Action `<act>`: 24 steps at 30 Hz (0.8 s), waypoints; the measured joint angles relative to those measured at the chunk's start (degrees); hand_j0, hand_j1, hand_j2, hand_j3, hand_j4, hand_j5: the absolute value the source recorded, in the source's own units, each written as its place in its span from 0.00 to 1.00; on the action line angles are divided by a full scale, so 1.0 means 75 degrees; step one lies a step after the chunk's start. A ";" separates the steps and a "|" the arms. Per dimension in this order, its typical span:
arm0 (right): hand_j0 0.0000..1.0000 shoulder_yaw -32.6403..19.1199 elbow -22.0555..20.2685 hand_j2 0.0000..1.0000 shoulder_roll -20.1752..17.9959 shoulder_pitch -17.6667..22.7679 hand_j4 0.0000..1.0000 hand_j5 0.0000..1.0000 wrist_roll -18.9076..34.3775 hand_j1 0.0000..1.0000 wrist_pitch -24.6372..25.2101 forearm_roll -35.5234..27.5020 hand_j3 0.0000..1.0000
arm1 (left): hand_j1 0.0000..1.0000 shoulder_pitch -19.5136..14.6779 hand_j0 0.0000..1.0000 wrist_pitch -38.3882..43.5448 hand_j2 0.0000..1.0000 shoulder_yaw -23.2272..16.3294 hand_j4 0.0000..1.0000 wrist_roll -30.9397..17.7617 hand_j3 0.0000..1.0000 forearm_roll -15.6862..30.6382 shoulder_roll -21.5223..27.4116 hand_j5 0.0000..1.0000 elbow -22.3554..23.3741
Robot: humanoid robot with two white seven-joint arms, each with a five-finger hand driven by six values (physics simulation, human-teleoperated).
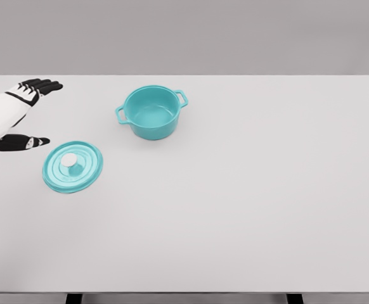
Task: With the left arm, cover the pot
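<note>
A teal pot (151, 112) with two side handles stands uncovered on the white table (248, 190), left of centre toward the back. Its round teal lid (73, 166) with a white knob (69, 161) lies flat on the table, in front of and to the left of the pot. My left hand (31, 114) hovers at the far left, just left of and behind the lid, with black fingers (44, 85) spread and the thumb (23, 142) apart. It holds nothing and is clear of the lid.
The table's far edge runs along the grey wall behind the pot. Dark table legs (74, 297) show below the front edge.
</note>
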 measured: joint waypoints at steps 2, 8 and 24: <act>1.00 0.0000 0.0002 1.00 0.0000 0.0000 1.00 1.00 0.0000 1.00 0.0000 0.0000 1.00 | 1.00 0.0000 1.00 0.0000 1.00 -0.0021 1.00 -0.0001 1.00 -0.0014 -0.0011 1.00 0.0005; 1.00 0.0000 0.0005 1.00 0.0000 0.0000 1.00 1.00 0.0000 1.00 0.0000 0.0000 1.00 | 1.00 -0.0012 1.00 0.0000 1.00 -0.0028 1.00 -0.0002 1.00 -0.0027 -0.0009 1.00 0.0032; 1.00 0.0000 0.0001 1.00 0.0000 0.0000 1.00 1.00 0.0000 1.00 0.0000 0.0000 1.00 | 1.00 -0.0340 1.00 -0.0010 1.00 0.0024 1.00 -0.2093 1.00 0.0046 0.0021 1.00 0.0104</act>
